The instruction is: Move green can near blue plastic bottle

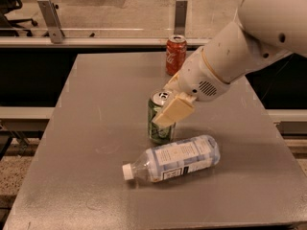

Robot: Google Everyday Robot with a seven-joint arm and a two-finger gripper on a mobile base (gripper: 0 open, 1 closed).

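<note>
Gripper [162, 115] around upright green can [158, 132] beside blue plastic bottle [177, 158]

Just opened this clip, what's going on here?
The robot's single arm reaches in from the right. Its gripper is starting to release an upright green aluminium drink can near the middle of the grey table. The can is just behind a clear plastic bottle with a light-blue label, which lies on its side with its white cap pointing left. A red cola can stands apart at the far edge.
</note>
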